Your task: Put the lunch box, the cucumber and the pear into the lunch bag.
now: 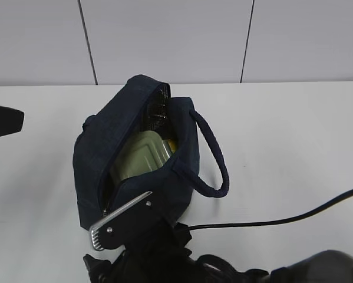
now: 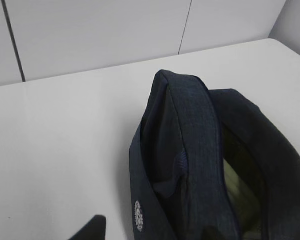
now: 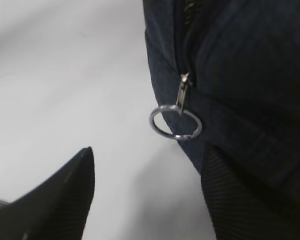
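From the exterior camera, the lunch bag [image 1: 135, 159] stands open on the white table [image 1: 294, 159], its navy fabric boxy and its loop handle [image 1: 214, 156] flopped to the right. Inside it lies the lunch box [image 1: 142, 156], sage-green lid up, with a sliver of yellow, probably the pear [image 1: 172, 143], wedged just beyond it; I cannot make out the cucumber. My right gripper [image 1: 126, 221] sits at the bag's near end, one ribbed metal finger showing, the other dark below it. My left arm [image 1: 2, 119] is cut off at the left edge.

My left wrist camera looks over the bag's [image 2: 200, 150] woven end; a pale green patch [image 2: 237, 187] shows in the shadowed opening. Two dark fingertips show, apart, so that gripper is partly open.

My right wrist camera shows my right gripper [image 3: 150, 200] spread wide, gripping nothing, with the metal ring pull [image 3: 175, 122] hanging between its ribbed fingers [image 3: 59, 200], apart from them.
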Robot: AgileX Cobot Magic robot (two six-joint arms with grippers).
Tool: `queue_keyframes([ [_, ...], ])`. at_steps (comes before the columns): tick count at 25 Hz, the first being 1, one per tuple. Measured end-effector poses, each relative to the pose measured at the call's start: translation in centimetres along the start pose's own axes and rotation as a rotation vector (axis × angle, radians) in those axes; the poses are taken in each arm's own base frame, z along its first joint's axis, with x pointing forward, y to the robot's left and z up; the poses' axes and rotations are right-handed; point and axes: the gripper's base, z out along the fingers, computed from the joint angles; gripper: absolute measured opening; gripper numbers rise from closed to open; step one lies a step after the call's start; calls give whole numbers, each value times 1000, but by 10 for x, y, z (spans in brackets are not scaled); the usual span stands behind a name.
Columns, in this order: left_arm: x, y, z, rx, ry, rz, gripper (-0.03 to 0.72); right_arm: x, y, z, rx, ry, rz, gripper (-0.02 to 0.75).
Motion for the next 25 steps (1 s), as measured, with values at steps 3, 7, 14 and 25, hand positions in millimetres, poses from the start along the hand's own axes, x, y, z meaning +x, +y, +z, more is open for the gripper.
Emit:
queue_keyframes([
  [3,0,0,0,0,0,0,350,-3,1,4,-8,-11,-2,517],
  [7,0,0,0,2,-1,-4,350,-3,5,14,-22,-10,-19,517],
  [14,0,0,0,3,-2,-6,350,1,4,22,2,2,8,517],
  [25,0,0,0,3,-2,-6,350,1,1,22,34,-3,24,517],
])
